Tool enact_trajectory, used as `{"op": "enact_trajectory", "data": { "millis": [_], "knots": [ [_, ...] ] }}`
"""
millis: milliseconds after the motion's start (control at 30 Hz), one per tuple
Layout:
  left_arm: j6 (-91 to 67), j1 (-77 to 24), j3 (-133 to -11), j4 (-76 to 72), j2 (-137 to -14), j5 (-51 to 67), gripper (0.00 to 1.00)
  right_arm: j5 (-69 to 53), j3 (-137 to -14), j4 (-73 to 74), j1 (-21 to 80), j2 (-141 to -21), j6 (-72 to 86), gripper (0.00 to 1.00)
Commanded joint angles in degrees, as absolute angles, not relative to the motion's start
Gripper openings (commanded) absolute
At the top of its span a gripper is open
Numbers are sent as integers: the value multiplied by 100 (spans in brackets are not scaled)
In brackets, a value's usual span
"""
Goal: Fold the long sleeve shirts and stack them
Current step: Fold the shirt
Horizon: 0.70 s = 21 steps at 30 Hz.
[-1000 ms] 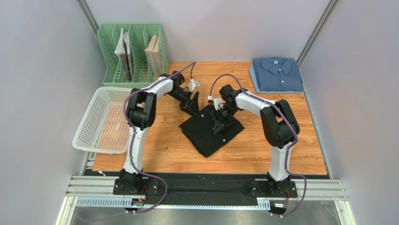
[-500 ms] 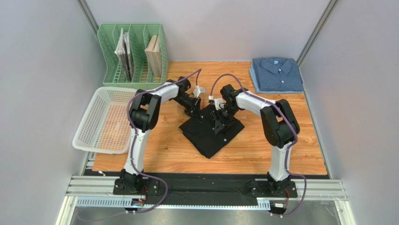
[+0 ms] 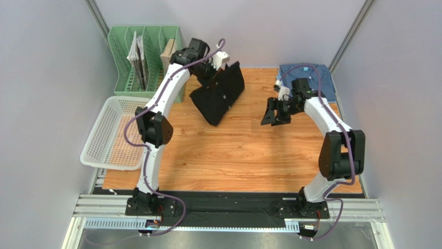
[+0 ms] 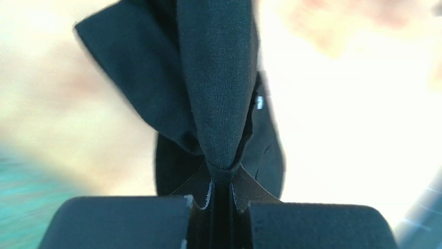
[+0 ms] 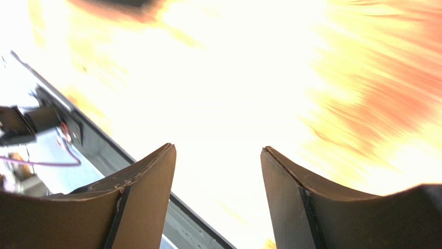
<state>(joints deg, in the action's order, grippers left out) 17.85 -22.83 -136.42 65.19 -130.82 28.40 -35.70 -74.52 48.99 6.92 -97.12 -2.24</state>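
Observation:
The folded black shirt hangs in the air above the far middle of the table, gripped at its upper edge by my left gripper, which is shut on it. In the left wrist view the black shirt bunches into the closed jaws of the left gripper. The blue checked shirt lies folded at the far right corner, partly behind my right arm. My right gripper hovers open over bare wood, left of the blue shirt; in the right wrist view the right gripper holds nothing.
A green file rack with papers stands at the far left, close behind the raised left arm. A white mesh basket sits on the table's left end. The wooden table ends at a black rail in front.
My left gripper shut on the black shirt and lifted it off the table toward the back. My right gripper let go, opened wider and moved right toward the blue shirt.

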Motion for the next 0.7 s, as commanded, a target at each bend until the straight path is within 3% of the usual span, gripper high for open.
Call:
{"op": "enact_trajectory", "data": {
  "millis": [0,133,267,400,667],
  "knots": [
    [4009,-2801,-14678,6760,-12386,619,0,-3919,-7260,5010,264,-9203,-97,68],
    [5176,-3444,-13084,5425,-11901,-990,0,-3990,-7111,5036,-139,-9141,-88,68],
    [5169,-3962,-11824,4932,-11953,-1519,0,-4122,-7005,5027,-491,-9184,-44,67],
    [4502,-4402,-9946,4080,-11979,-1538,0,-4149,-6865,5089,-711,-9132,-79,68],
    [2305,-5685,-9255,4219,-11997,-818,0,-4271,-6724,5326,-967,-9035,-202,67]
  ]
}}
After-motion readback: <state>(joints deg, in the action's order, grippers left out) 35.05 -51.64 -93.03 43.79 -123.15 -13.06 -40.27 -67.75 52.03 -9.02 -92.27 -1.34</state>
